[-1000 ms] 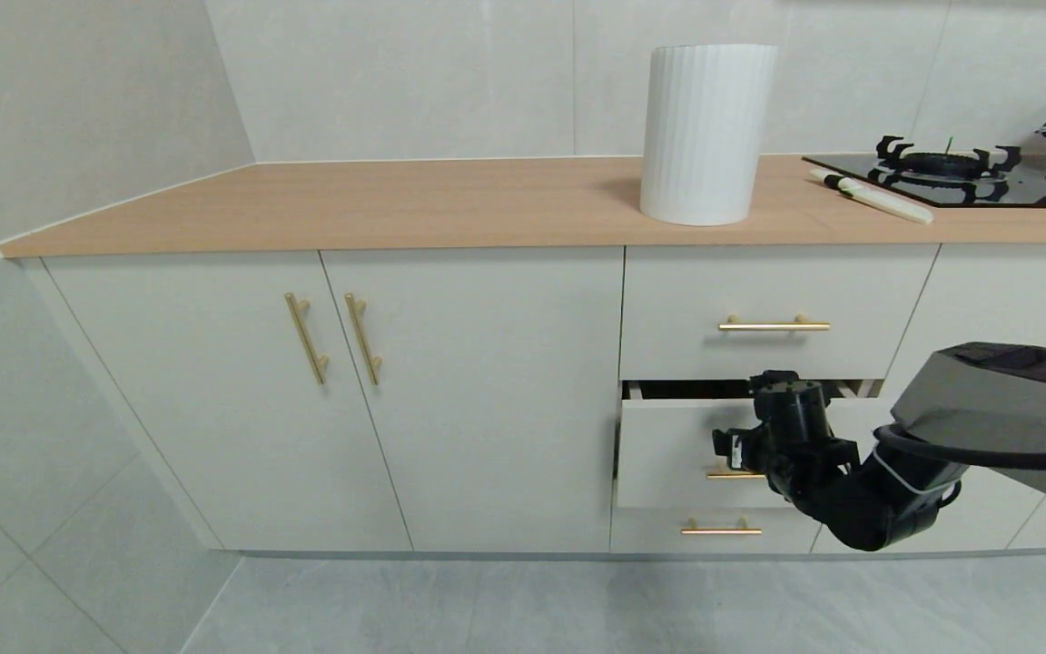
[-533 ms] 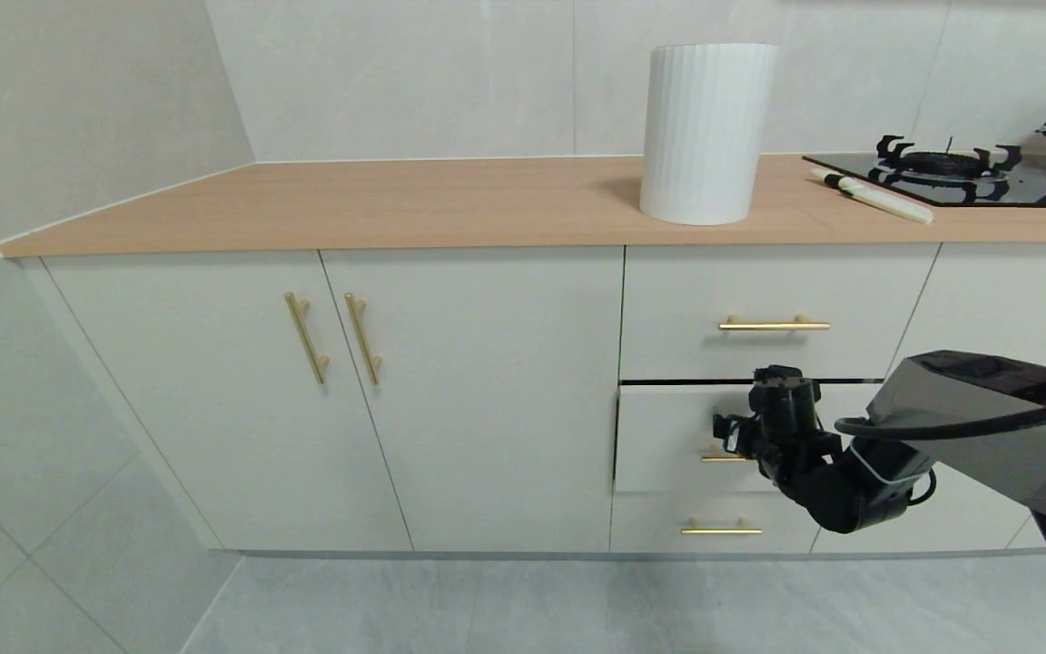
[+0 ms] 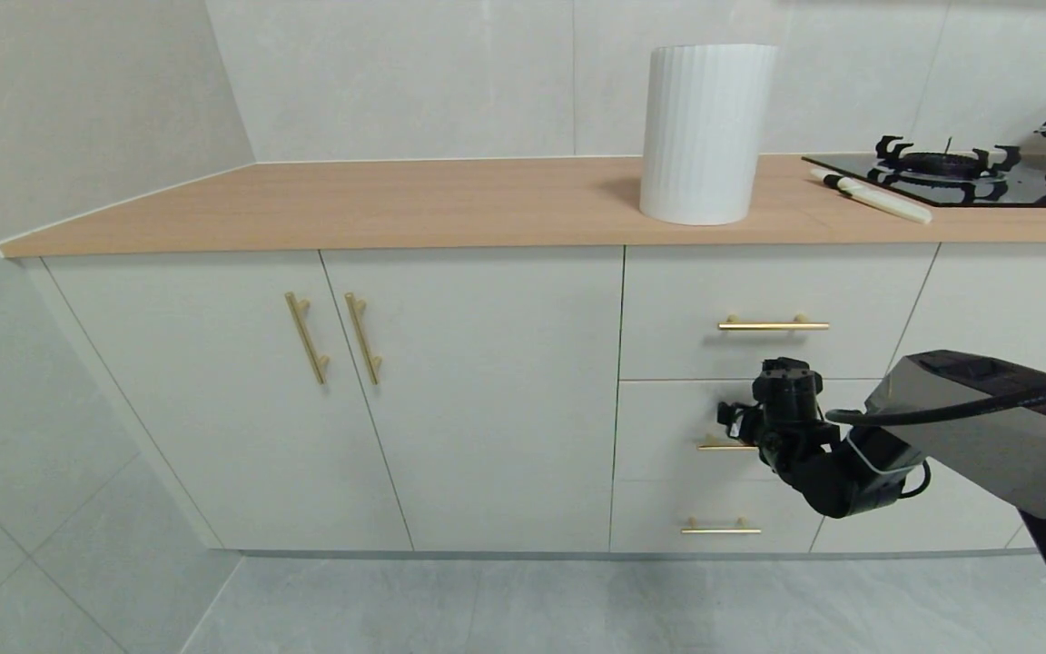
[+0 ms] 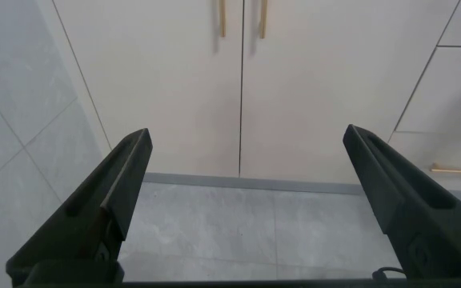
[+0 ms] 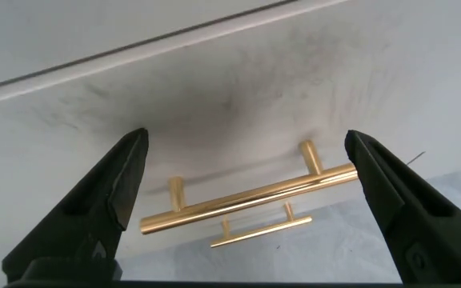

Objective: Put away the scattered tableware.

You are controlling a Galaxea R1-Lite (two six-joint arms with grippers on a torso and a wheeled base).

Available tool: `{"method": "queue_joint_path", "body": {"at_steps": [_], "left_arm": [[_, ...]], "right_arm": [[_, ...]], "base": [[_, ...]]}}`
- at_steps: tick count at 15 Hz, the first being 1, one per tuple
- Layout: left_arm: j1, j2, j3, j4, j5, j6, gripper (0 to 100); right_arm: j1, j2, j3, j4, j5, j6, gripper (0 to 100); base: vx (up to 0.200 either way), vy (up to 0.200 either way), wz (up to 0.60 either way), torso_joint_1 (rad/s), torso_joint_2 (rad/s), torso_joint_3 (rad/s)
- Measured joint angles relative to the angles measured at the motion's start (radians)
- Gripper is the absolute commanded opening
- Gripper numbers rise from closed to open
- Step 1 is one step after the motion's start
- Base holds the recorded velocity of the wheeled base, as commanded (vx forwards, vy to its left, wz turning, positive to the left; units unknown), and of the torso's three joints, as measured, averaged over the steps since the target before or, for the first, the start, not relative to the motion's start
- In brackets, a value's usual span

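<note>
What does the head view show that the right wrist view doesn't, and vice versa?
Head view adds: the countertop, the white ribbed container, the knife beside the hob, and the double cabinet doors. Right wrist view adds: the two posts of the middle drawer handle, with the right gripper open astride the bar. Shared: that handle, the bottom drawer handle, and the shut middle drawer front.

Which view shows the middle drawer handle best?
Right wrist view: the middle drawer handle runs close up across the open right end effector. In the head view that end effector hides part of it. The left wrist view's edge shows gold bars, drawer unclear.
</note>
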State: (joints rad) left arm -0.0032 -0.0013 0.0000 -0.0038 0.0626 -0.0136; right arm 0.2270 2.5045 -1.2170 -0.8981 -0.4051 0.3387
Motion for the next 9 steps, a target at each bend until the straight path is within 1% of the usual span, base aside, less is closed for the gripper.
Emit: {"method": "queue_joint_path", "body": {"at_steps": [3,5,9], "left_arm": [[0.0,0.0,0.0,0.0,0.0,0.0,100],[0.0,0.0,0.0,0.0,0.0,0.0,100],[0.0,0.0,0.0,0.0,0.0,0.0,100]], "right_arm": [[-0.004,0.003,-0.003,-0.004,-0.004,0.001,100],[-0.005,-0.024,0.04,-0.014,-0.01,0.003,100],[0.027,-0.206,0.25,-0.017,-0.015,0.002,100]], "base": [[0.0,0.0,0.0,0.0,0.0,0.0],[0.0,0.0,0.0,0.0,0.0,0.0],[0.0,0.0,0.0,0.0,0.0,0.0]]}}
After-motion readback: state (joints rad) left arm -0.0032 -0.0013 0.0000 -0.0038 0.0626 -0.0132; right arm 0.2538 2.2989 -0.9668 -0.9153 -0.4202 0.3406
